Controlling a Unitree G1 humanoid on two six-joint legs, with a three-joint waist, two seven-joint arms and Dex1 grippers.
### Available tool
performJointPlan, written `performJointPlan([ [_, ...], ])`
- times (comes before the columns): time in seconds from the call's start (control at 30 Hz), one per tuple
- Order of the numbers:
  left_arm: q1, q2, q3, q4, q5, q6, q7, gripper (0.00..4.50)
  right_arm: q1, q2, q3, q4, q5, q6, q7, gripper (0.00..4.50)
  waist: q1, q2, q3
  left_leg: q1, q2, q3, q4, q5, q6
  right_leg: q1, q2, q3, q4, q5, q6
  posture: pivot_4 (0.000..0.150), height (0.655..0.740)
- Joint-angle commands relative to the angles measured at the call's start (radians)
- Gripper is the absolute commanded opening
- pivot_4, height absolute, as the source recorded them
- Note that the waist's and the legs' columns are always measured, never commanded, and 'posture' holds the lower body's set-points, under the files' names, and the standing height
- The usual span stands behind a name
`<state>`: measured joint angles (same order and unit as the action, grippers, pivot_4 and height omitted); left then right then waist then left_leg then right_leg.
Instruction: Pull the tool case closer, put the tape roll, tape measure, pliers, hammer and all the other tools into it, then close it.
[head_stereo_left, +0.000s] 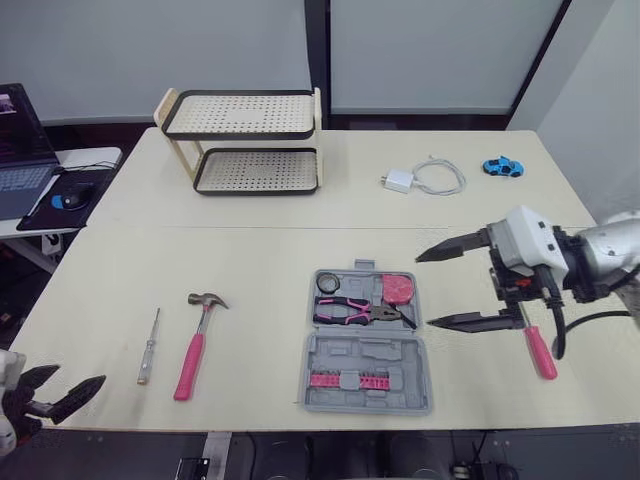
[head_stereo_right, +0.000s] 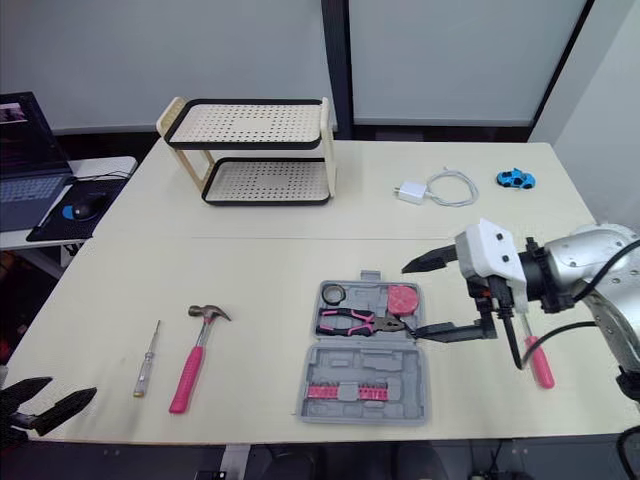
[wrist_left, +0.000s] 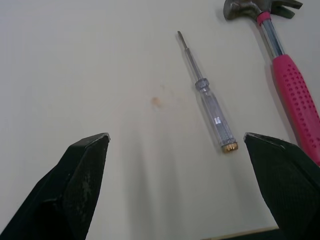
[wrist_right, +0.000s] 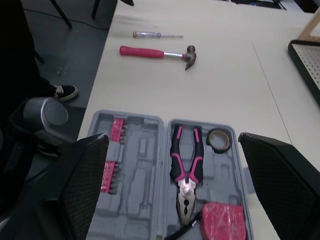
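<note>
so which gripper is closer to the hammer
Left. The left gripper is at the near left, with the hammer a little to its right. The right gripper hovers at the right side of the case, which lies between it and the hammer.

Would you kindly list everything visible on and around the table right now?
tool case: 1, grey, open, front centre of table
pliers: 1, pink and black, in case
tape roll: 1, black, in case
tape measure: 1, pink, in case
bits: one row, pink, case's near half
hammer: 1, pink handle, left of case
clear screwdriver: 1, left of hammer
pink-handled tool: 1, right of case
rack: 1, two-tier, cream and black, back
charger: 1, white, with cable, back right
toy car: 1, blue, back right
laptop: 1, side desk
mouse: 1, beside laptop
left gripper: black, open, near left edge
right gripper: black, open, beside case
</note>
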<state>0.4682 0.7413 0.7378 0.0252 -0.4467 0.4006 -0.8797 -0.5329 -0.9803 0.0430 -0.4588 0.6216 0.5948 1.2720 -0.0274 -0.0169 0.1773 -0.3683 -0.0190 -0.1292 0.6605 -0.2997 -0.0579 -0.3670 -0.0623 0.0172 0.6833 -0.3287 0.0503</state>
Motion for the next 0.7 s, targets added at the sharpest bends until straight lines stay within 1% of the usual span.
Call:
performJointPlan([
  [0.03, -0.022, -0.067, -0.001, -0.109, -0.021, 0.039, 0.112, 4.5, -0.032, 0.017, 0.008, -0.038, 0.03, 0.035, -0.02, 4.44, 0.001, 0.0, 0.0, -0.001, 0.0, -0.001, 0.0, 0.0, 0.0, 0.0, 0.0, 0.0, 0.0, 0.0, 0.0, 0.15, 0.74],
  [0.13, -0.058, -0.15, -0.046, -0.168, -0.013, 0.072, 0.215, 4.5, -0.034, 0.026, 0.017, -0.045, 0.028, 0.042, -0.024, 4.44, 0.003, 0.0, 0.0, -0.001, -0.002, -0.001, 0.0, 0.0, 0.0, 0.0, -0.002, -0.001, -0.001, 0.0, 0.0, 0.15, 0.74],
  [0.3, -0.116, -0.218, -0.119, -0.177, 0.003, 0.108, 0.311, 4.5, -0.052, 0.038, 0.02, -0.04, 0.033, 0.056, -0.029, 4.44, 0.001, -0.001, -0.001, -0.001, -0.002, -0.001, 0.0, 0.0, 0.0, 0.0, -0.002, -0.002, -0.001, 0.0, 0.001, 0.15, 0.74],
  [0.47, -0.194, -0.231, -0.194, -0.112, 0.05, 0.106, 0.38, 4.5, -0.061, 0.041, 0.024, -0.046, 0.041, 0.074, -0.033, 4.44, 0.001, -0.001, -0.001, -0.001, -0.003, -0.002, 0.001, 0.0, 0.0, 0.0, -0.001, -0.002, -0.001, 0.0, 0.001, 0.15, 0.74],
  [0.57, -0.226, -0.222, -0.24, -0.063, 0.084, 0.098, 0.395, 4.5, -0.065, 0.044, 0.025, -0.053, 0.046, 0.087, -0.037, 4.44, 0.001, -0.001, -0.001, -0.001, -0.003, -0.001, 0.001, 0.0, 0.0, 0.0, 0.0, -0.001, -0.001, 0.0, 0.001, 0.15, 0.74],
  [0.7, -0.271, -0.229, -0.261, -0.001, 0.107, 0.081, 0.422, 4.5, -0.078, 0.045, 0.025, -0.059, 0.054, 0.11, -0.041, 4.44, 0.001, 0.0, -0.001, -0.001, -0.003, -0.001, 0.001, 0.0, 0.0, 0.0, 0.001, -0.001, -0.001, 0.0, 0.001, 0.15, 0.74],
])
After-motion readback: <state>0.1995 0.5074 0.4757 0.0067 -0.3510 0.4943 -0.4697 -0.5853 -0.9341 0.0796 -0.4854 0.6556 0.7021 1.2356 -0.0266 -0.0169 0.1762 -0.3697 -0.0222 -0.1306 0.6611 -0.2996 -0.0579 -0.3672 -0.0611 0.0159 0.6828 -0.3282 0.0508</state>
